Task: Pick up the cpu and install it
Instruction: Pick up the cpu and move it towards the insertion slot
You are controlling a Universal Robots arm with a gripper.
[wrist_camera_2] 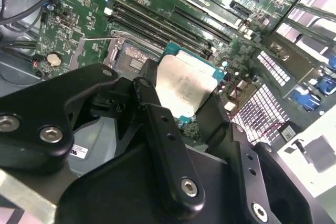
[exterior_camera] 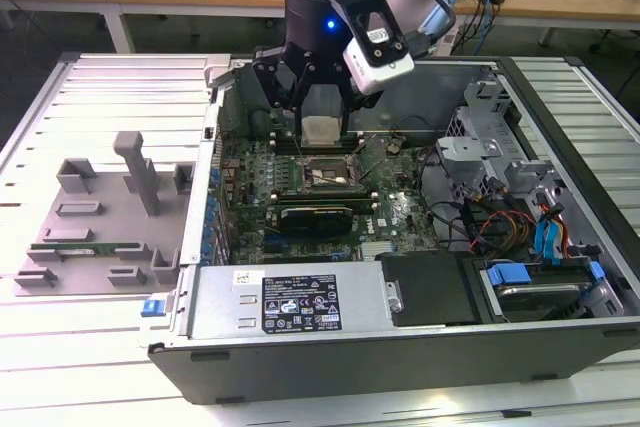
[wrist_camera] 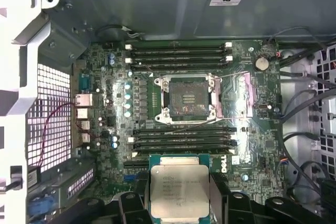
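Observation:
The cpu [wrist_camera: 179, 190] is a flat square chip with a silvery top plate and a thin green rim. My gripper [exterior_camera: 321, 133] is shut on it, one black finger on each of two opposite edges. It also shows between the fingers as the cpu [wrist_camera_2: 185, 88] and as the cpu [exterior_camera: 321, 131]. I hold it in the air above the motherboard [wrist_camera: 115, 103] inside the open computer case. The open cpu socket [wrist_camera: 189, 96] lies bare below, its metal load plate [wrist_camera: 247, 95] flipped aside. In the exterior view the socket [exterior_camera: 327, 175] sits just beneath the chip.
Memory slots [wrist_camera: 181, 53] flank the socket on two sides. A black card [exterior_camera: 315, 217] stands in the board near the socket. Cables and a drive cage [exterior_camera: 540, 237] fill the exterior view's right. A grey fixture [exterior_camera: 100, 217] with a green memory stick lies outside the case on the exterior view's left.

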